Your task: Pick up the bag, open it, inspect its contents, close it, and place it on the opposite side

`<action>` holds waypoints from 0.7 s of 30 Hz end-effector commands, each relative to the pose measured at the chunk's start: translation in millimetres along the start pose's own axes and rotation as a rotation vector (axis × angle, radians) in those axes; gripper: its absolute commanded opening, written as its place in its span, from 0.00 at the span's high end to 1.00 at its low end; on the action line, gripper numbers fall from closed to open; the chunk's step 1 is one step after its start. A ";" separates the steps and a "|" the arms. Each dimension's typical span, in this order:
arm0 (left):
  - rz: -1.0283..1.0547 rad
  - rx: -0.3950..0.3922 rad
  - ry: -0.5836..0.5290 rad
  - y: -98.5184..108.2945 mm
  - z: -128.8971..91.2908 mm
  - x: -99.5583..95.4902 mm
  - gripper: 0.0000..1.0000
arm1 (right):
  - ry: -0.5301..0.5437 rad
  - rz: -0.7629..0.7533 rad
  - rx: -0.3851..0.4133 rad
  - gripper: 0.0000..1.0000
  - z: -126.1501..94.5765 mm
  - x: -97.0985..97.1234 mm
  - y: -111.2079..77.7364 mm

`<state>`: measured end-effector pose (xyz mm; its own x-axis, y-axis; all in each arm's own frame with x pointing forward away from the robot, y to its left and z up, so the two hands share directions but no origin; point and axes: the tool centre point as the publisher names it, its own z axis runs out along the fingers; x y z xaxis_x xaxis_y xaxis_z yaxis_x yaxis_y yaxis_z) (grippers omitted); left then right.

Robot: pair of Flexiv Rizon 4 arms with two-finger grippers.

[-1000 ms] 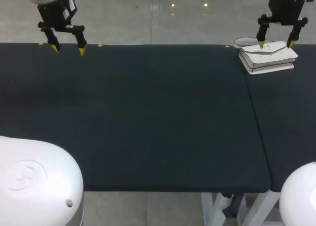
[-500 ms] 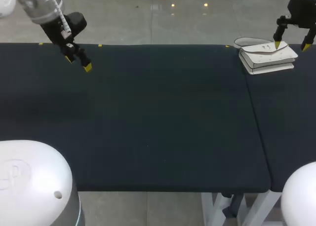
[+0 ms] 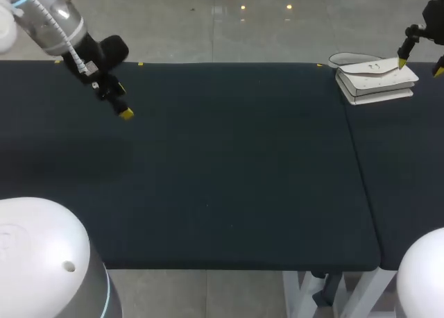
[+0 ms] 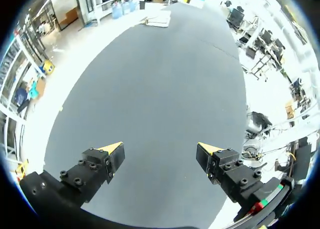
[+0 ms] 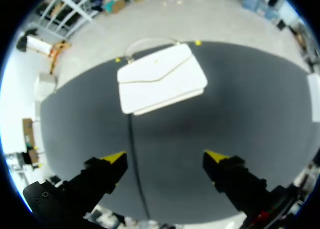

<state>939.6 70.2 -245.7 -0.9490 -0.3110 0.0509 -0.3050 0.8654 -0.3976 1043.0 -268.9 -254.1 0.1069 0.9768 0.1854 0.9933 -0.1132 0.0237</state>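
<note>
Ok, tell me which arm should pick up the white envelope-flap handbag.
Right. The right gripper hangs open next to the white envelope-flap handbag at the far right; the left gripper, also open, is across the dark table at the far left.

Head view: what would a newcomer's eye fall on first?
The white bag, lying closed at the far right of the dark table. The right pincer hovers open close to it; the left pincer hangs open over the far left, holding nothing.

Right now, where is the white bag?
In the head view, the white bag lies flat at the table's far right, near the right end effector.
</note>
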 end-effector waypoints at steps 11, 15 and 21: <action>0.340 0.196 0.113 2.9 5.1 -1.7 0.00 | 0.026 0.017 0.001 0.00 16.8 -24.8 20.1; 0.355 0.193 0.116 2.6 8.4 -0.7 0.00 | 0.029 0.016 0.002 0.00 24.9 -31.9 28.8; 0.433 0.227 0.131 -4.0 33.2 4.2 0.00 | 0.046 0.025 0.001 0.00 32.5 -36.6 35.5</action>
<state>935.4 57.1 -261.9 -0.9934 0.1057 -0.0454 0.1123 0.8061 -0.5811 1067.9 -298.4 -288.2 0.1315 0.9661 0.2223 0.9893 -0.1421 0.0322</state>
